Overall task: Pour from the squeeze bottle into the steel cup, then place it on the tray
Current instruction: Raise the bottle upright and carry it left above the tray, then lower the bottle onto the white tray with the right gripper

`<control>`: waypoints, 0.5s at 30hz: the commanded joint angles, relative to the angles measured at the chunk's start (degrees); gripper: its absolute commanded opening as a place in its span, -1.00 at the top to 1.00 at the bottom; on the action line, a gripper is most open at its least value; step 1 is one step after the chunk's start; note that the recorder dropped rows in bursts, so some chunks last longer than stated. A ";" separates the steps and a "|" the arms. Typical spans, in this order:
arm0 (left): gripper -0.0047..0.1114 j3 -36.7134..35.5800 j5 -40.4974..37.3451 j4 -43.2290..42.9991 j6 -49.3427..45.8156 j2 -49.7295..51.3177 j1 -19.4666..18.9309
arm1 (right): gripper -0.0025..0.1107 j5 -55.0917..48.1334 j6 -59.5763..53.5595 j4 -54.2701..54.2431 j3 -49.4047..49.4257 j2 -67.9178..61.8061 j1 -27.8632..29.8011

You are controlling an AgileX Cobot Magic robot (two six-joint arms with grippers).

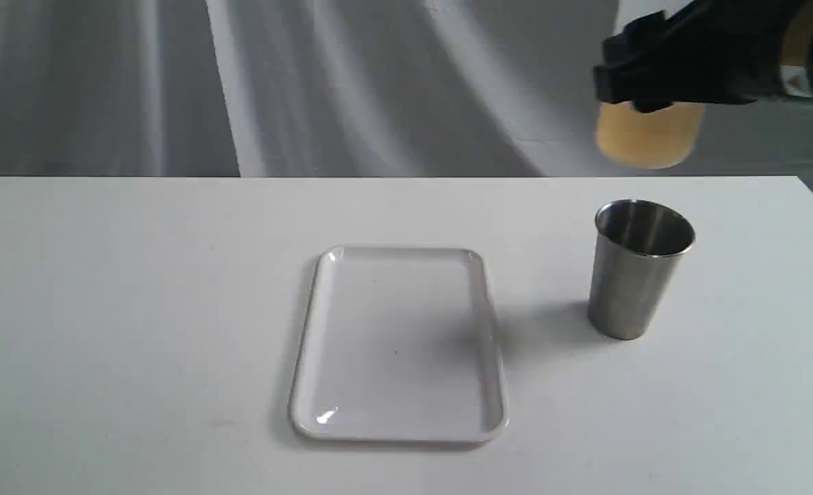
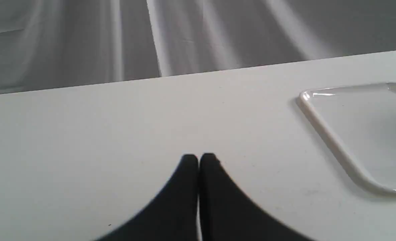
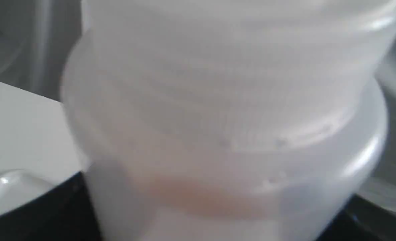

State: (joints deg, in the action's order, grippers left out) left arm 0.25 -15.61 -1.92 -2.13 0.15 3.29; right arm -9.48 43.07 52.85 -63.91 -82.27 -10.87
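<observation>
The squeeze bottle [image 1: 648, 134] hangs in the air at the upper right of the exterior view, its amber-filled lower body showing below my right gripper [image 1: 643, 72], which is shut on it. Its nozzle is hidden. The right wrist view is filled by the translucent squeeze bottle [image 3: 224, 110] held between dark fingers [image 3: 50, 207]. Directly below the bottle the steel cup [image 1: 640, 268] stands upright on the table. The white tray [image 1: 398, 344] lies flat at the table's middle, bare. My left gripper [image 2: 198, 160] is shut, holding nothing, low over the table left of the tray [image 2: 331, 134].
The white table [image 1: 138, 309] ends at a far edge against a grey draped curtain [image 1: 310, 82]. A corner of the tray [image 3: 7, 187] shows in the right wrist view. The table's right edge runs close to the cup.
</observation>
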 commanded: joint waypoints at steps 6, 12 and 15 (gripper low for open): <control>0.92 -0.25 0.39 0.04 0.25 -0.15 0.33 | 0.66 13.17 -17.31 -19.67 -1.52 -9.38 -3.04; 0.92 -0.25 0.39 0.04 0.25 -0.15 0.33 | 0.66 19.11 -20.81 -22.35 -1.52 -16.93 -6.61; 0.92 -0.25 0.39 0.04 0.13 -0.15 0.33 | 0.66 22.37 -20.94 -22.93 -1.52 -20.29 -7.70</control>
State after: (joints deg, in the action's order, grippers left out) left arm 0.25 -15.61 -1.92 -2.13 0.15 3.29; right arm 8.89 22.79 30.70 -65.02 -101.94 -18.16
